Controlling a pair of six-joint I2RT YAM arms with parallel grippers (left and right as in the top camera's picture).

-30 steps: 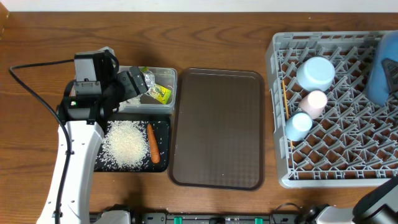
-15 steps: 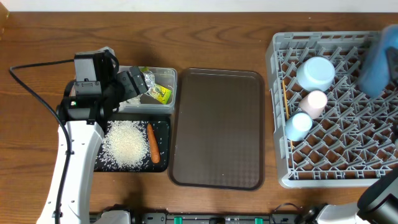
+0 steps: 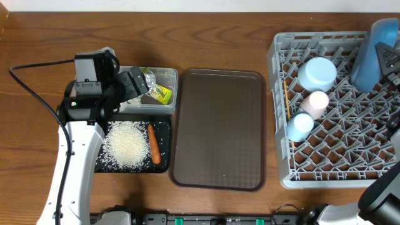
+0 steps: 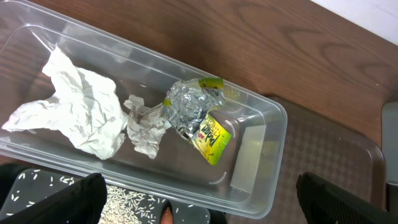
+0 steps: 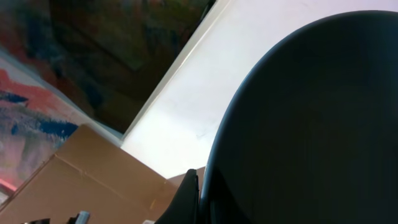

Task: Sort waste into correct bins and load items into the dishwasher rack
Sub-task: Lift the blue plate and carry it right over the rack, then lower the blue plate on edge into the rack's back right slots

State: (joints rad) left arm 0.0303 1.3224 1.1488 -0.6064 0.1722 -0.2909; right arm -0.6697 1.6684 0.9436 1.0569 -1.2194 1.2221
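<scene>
My left gripper (image 3: 133, 84) is open and empty above the clear tub (image 3: 167, 76). In the left wrist view the tub (image 4: 261, 134) holds white napkins (image 4: 71, 115), silver foil (image 4: 188, 104) and the yellow-green wrapper (image 4: 212, 138). The black tray (image 3: 164, 128) holds rice (image 3: 127, 144) and the carrot (image 3: 153, 144). My right gripper (image 3: 390, 66) is shut on the dark blue plate (image 3: 373, 53), held tilted over the grey rack's (image 3: 340, 178) far right. The plate (image 5: 311, 124) fills the right half of the right wrist view. The bowl (image 3: 317, 73), pink cup (image 3: 316, 102) and light blue cup (image 3: 300, 125) sit in the rack.
A flat brown serving tray (image 3: 219, 128) lies between the bins and the rack. A black cable (image 3: 31, 94) loops left of the left arm. The left arm's white link (image 3: 72, 169) covers the black tray's left side.
My right gripper has carried the blue plate left and toward the far edge of the rack. The left arm has not moved.
</scene>
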